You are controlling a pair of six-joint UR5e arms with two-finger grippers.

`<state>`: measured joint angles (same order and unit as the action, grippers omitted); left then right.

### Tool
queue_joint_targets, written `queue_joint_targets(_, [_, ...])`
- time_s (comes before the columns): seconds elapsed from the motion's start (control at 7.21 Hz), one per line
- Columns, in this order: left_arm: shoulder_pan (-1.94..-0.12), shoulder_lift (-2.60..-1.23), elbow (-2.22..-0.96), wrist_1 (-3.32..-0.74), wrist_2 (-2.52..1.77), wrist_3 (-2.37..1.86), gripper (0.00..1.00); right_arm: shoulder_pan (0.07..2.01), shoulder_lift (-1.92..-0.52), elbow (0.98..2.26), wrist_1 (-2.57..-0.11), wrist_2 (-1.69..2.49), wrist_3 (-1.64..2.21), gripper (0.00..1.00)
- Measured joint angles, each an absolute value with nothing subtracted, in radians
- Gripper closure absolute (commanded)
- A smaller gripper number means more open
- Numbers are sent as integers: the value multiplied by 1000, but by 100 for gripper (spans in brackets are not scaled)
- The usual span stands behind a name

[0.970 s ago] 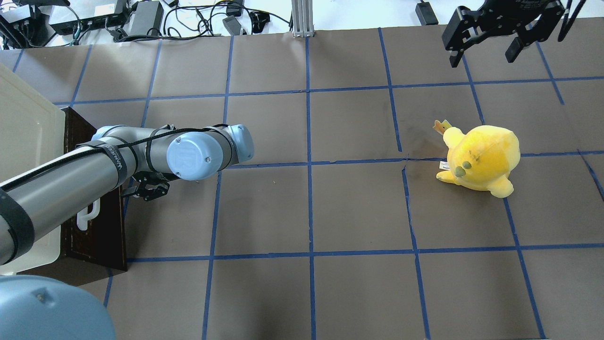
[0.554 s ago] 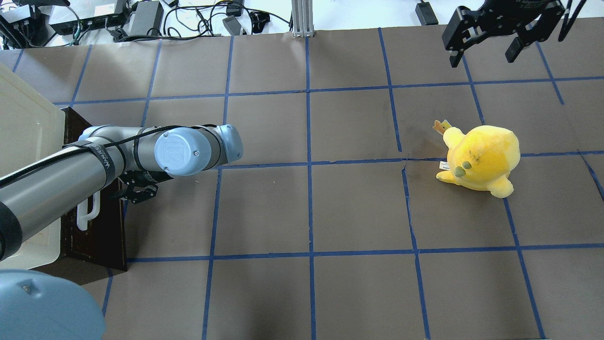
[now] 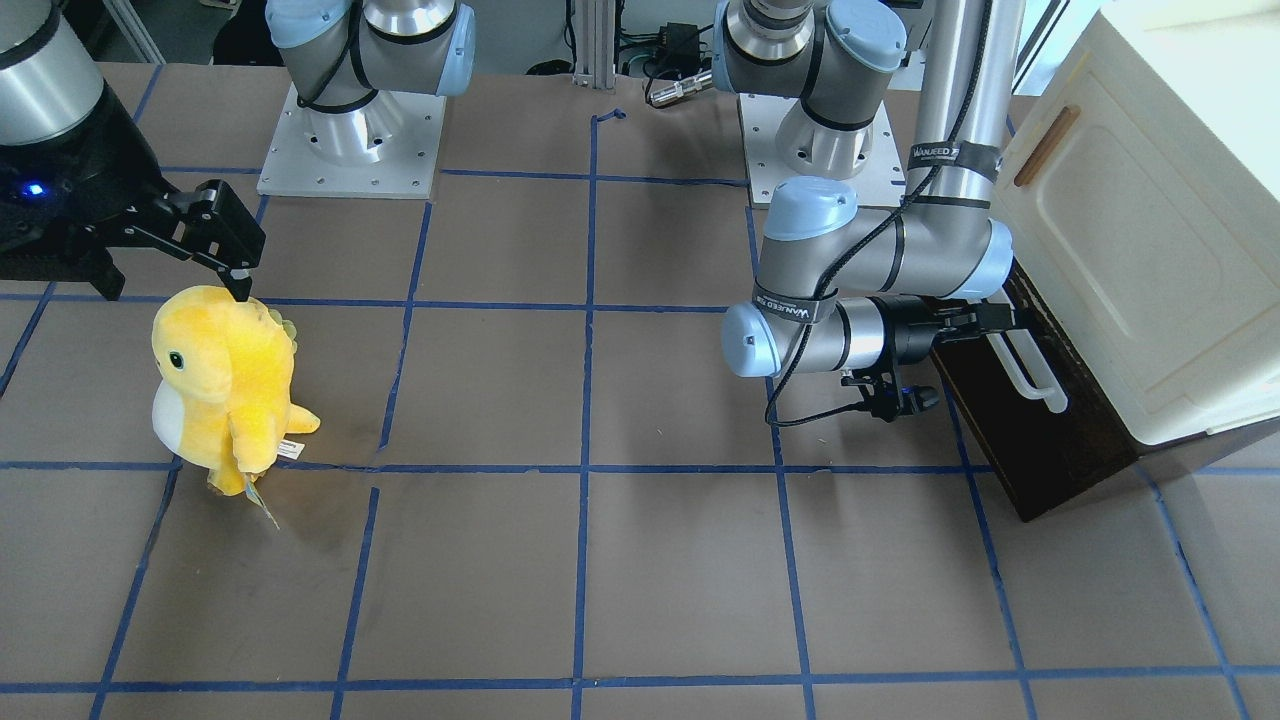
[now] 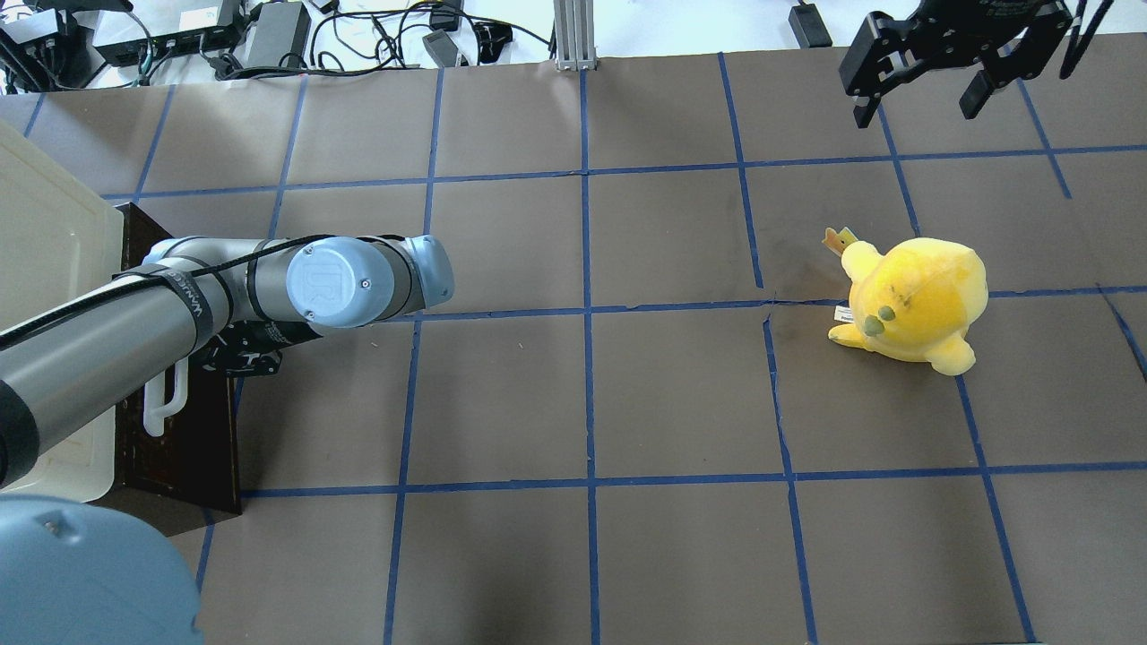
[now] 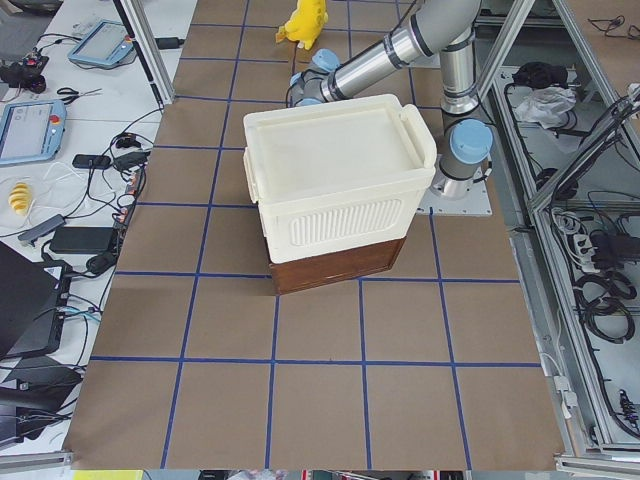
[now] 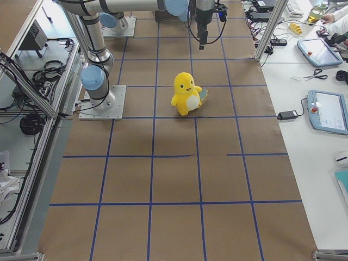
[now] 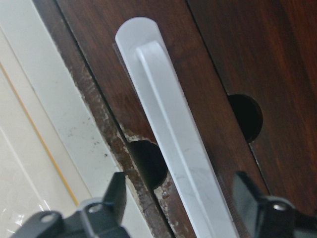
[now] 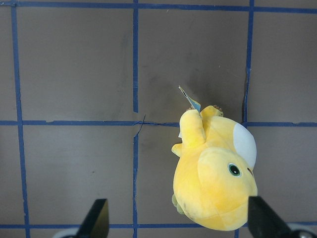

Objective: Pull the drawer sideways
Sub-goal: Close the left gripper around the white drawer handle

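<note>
Two hands show, one at each end of the brown worktop [image 4: 582, 403] with its blue tape grid. The drawer [image 3: 1010, 440] sits low at the right edge of the front-facing view, under a cream cabinet [image 3: 1150, 250]. Its dark brown front faces the middle of the worktop. In the overhead view the same dark front lies at the left edge, below the middle of the frame. A long white bar handle [image 3: 1030, 375] runs along that front.

The left hand [image 7: 181, 186] is right at the handle. In its wrist view the two black fingers [image 7: 116, 198] stand apart at the bottom corners of the frame. The white bar runs between them from the upper left down to the bottom centre. Neither finger touches it. Two round dark holes in the wood flank the bar.

The right hand [image 4: 918, 112] hangs at the upper right of the overhead view, its fingers spread wide and holding nothing. A yellow plush toy [image 4: 914, 305] stands upright on the worktop at the right of that frame, below the hand and well apart from the drawer.
</note>
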<state>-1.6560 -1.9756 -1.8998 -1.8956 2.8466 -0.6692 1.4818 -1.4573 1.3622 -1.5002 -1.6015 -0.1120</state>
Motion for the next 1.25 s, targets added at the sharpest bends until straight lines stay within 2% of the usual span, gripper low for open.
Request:
queue_joint_targets(0.28, [-1658, -1987, -1897, -1895, 2848, -673, 84, 1482, -1457, 1362, -1500, -1601, -112, 0])
queue_joint_targets(0.42, [-1659, -1991, -1896, -1895, 2847, -674, 92, 1482, -1457, 1362, -1500, -1601, -112, 0])
queue_joint_targets(0.69, [-1665, -1994, -1896, -1894, 2845, -676, 96, 1482, -1457, 1362, -1500, -1601, -112, 0])
queue_joint_targets(1.25, [-1730, -1996, -1882, -1887, 2832, -676, 96, 1482, -1457, 1362, -1500, -1601, -112, 0])
